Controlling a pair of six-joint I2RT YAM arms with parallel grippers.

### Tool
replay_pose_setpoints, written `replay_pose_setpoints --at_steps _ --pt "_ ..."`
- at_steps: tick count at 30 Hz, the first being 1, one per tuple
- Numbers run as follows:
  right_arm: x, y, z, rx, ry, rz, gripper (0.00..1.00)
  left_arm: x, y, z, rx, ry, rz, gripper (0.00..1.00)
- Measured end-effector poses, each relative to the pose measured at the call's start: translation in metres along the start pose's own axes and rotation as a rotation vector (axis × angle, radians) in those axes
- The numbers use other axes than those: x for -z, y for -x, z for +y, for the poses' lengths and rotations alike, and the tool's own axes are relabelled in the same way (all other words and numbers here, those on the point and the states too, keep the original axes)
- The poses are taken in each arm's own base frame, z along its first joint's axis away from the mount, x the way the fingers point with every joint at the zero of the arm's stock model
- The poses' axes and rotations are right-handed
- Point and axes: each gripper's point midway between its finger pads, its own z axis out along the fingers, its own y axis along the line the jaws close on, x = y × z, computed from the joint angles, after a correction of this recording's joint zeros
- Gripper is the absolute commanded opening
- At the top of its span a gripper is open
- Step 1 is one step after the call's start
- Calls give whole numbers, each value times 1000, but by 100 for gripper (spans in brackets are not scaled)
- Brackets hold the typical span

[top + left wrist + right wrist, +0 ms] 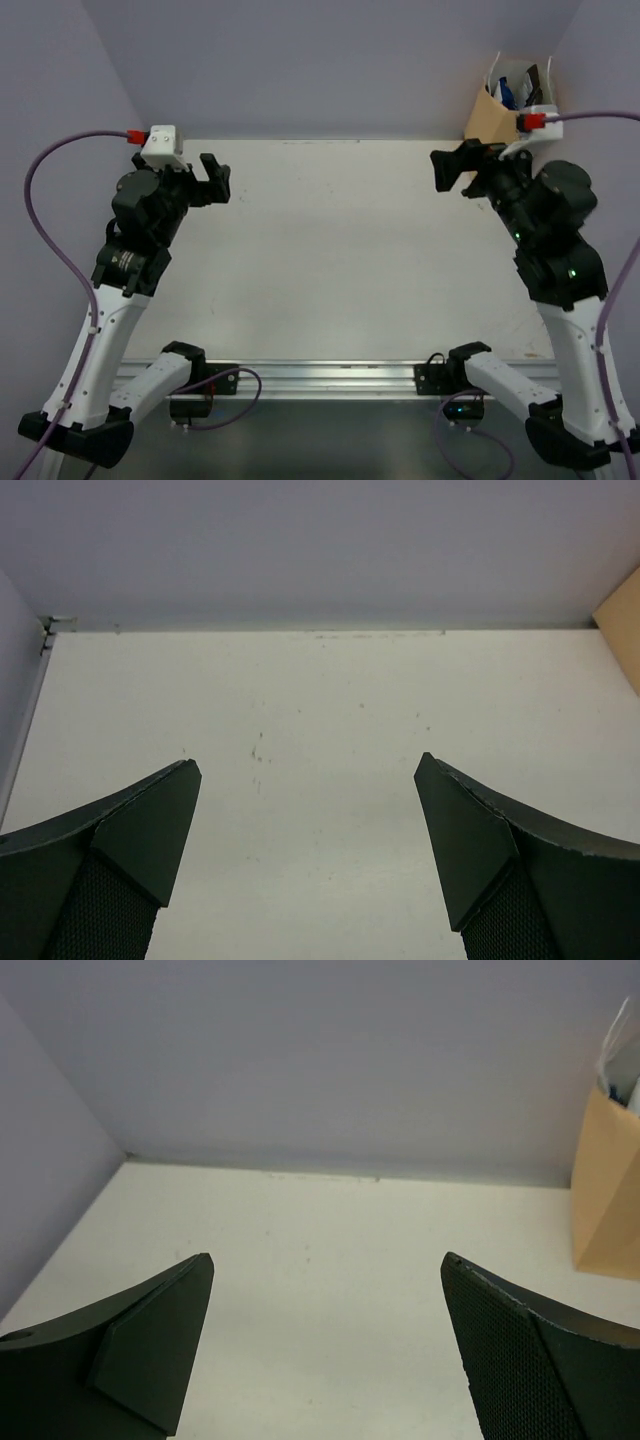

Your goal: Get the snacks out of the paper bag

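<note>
The tan paper bag stands upright in the far right corner of the table, its white mouth open. Snacks poke out of its top: blue and dark packets, partly hidden by the bag's rim. The right wrist view catches the bag's tan side at its right edge; the left wrist view shows only a corner of the bag. My right gripper hovers open just left of the bag, holding nothing. My left gripper is open and empty over the table's far left.
The white table is walled by pale purple panels behind and on both sides. A metal rail with both arm bases runs along the near edge. Purple cables loop off each wrist.
</note>
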Motion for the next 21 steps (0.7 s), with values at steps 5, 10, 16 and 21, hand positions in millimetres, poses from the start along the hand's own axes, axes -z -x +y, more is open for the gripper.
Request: replay_pose_setpoints --at_steps 5,10,16,21 --pt "-95 -56 -18 14 -67 213 99 -12 -38 0 10 3 128 100" --pt "-187 -88 -80 15 -190 328 99 -12 -45 -3 26 -12 158 100" --pt "-259 -68 -157 91 -286 262 93 -6 -42 -9 42 -41 153 100" --pt "-281 -67 -210 170 -329 220 93 -1 -43 -10 54 -53 148 100"
